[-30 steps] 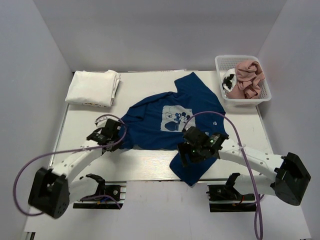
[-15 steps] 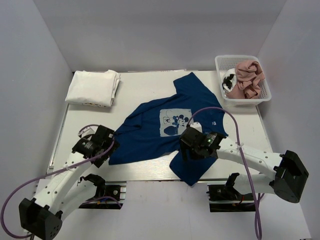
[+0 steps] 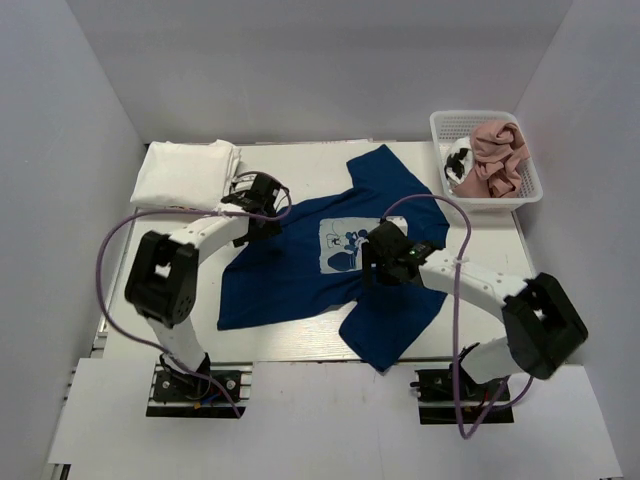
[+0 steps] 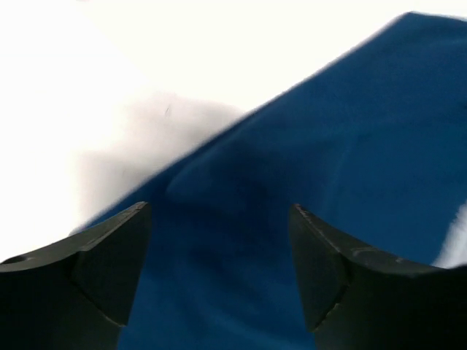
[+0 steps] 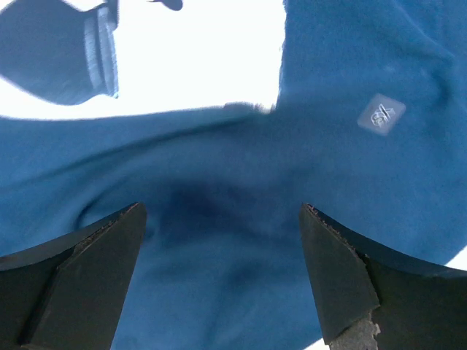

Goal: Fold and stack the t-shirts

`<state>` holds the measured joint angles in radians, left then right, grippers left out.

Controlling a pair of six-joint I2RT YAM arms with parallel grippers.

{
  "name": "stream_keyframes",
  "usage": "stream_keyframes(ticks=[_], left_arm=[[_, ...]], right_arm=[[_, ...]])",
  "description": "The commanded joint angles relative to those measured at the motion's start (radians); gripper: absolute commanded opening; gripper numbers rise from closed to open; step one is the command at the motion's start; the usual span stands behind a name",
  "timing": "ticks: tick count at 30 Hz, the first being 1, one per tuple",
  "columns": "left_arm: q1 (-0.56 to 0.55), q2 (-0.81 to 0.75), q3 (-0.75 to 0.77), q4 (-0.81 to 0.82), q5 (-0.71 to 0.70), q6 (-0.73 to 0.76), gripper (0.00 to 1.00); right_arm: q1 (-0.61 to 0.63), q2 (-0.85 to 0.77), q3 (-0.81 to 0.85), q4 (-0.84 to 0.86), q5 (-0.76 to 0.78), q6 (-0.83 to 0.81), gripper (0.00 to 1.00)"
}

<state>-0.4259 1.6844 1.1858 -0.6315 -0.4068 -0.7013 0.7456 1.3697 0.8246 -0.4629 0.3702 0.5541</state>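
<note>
A navy blue t-shirt (image 3: 300, 275) with a pale cartoon print (image 3: 342, 245) lies spread out, creased, in the middle of the table. My left gripper (image 3: 268, 207) stands open over the shirt's far left edge; in the left wrist view its fingers (image 4: 117, 255) frame navy cloth (image 4: 350, 131) and grip nothing. My right gripper (image 3: 383, 256) is open above the shirt just right of the print. Seen from the right wrist, the blue cloth (image 5: 219, 240) lies below the gripper (image 5: 222, 208). A folded white t-shirt (image 3: 185, 175) rests at the far left.
A white mesh basket (image 3: 520, 195) at the far right holds a dusty pink t-shirt (image 3: 497, 155) and a white, black-marked one (image 3: 458, 162). The navy shirt's lower right part (image 3: 385, 335) hangs near the table's front edge. Purple cables loop from both arms.
My left gripper opened, let go of the shirt's left side and swung from the near left to its far left edge. The right gripper moved farther away, toward the print.
</note>
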Motion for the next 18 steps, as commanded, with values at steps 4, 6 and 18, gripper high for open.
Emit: stream_keyframes(ticks=[4, 6, 18], left_arm=[[0.021, 0.118, 0.089, 0.056, -0.040, 0.186, 0.80], [0.030, 0.127, 0.089, 0.056, -0.017, 0.195, 0.79], [0.114, 0.195, 0.052, 0.205, 0.134, 0.286, 0.57]], right_arm=[[-0.104, 0.141, 0.094, 0.084, -0.142, -0.082, 0.90], [-0.114, 0.152, 0.105, 0.075, -0.148, -0.089, 0.90], [-0.192, 0.180, 0.087, 0.084, -0.208, -0.079, 0.90]])
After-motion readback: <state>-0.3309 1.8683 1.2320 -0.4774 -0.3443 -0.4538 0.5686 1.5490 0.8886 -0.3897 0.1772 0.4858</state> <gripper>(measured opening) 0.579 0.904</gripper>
